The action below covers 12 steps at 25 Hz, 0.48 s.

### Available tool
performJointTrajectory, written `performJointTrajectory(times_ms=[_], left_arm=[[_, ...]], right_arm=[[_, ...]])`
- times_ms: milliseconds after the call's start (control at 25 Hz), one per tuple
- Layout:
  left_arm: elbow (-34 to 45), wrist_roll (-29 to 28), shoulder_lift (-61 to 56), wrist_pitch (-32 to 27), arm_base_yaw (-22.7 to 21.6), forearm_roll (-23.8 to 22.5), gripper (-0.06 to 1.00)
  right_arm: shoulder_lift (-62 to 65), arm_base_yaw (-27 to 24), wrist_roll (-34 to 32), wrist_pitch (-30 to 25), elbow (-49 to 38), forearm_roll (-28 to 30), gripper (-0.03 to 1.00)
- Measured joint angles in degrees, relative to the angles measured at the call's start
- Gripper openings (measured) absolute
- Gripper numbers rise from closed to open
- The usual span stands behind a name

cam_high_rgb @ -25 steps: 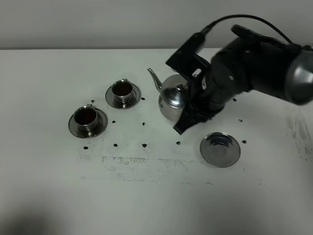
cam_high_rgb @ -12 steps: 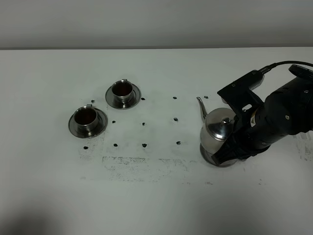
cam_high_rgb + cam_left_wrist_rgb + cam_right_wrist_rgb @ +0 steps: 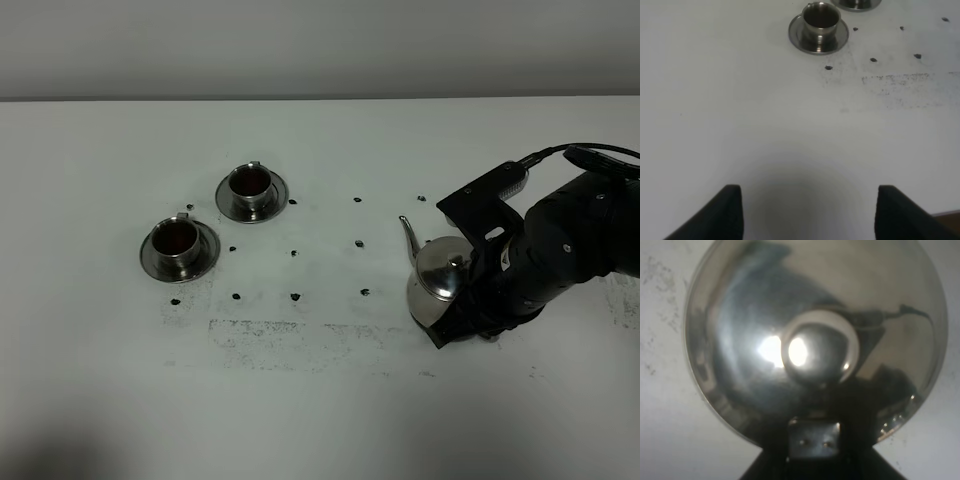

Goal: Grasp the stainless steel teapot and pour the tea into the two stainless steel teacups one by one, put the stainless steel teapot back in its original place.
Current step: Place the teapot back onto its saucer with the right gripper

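The stainless steel teapot (image 3: 435, 278) stands upright at the right of the table, spout (image 3: 408, 232) pointing back-left. My right gripper (image 3: 470, 272) is shut on its loop handle from the right. In the right wrist view the lid and knob (image 3: 817, 347) fill the picture, with the gripper (image 3: 814, 452) at the handle's hinge. The original place, the tray, is hidden beneath the pot. Two stainless steel teacups on saucers hold dark tea: one at the back (image 3: 250, 186), one nearer and further left (image 3: 177, 241), also in the left wrist view (image 3: 820, 17). My left gripper (image 3: 810, 220) is open and empty.
Small dark dots (image 3: 296, 296) mark the white table (image 3: 320, 400) between the cups and the pot, and a scuffed grey streak (image 3: 290, 335) runs in front of them. The second saucer's rim (image 3: 856, 4) shows at the edge of the left wrist view.
The right arm carried the teapot from mid-air near the back cup over to the right and down onto the spot where the tray lay. The left gripper stayed still.
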<state>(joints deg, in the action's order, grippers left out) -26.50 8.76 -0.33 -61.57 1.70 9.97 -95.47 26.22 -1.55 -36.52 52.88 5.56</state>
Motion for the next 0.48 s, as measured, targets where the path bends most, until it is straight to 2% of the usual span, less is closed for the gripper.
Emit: performJointTrajectory(times_ms=[480], left_arm=[[0.0,0.0,0.0,0.0,0.0,0.0,0.55]], right_arm=[[-2.0,-1.1,0.0,1.1,0.0,0.0,0.19]])
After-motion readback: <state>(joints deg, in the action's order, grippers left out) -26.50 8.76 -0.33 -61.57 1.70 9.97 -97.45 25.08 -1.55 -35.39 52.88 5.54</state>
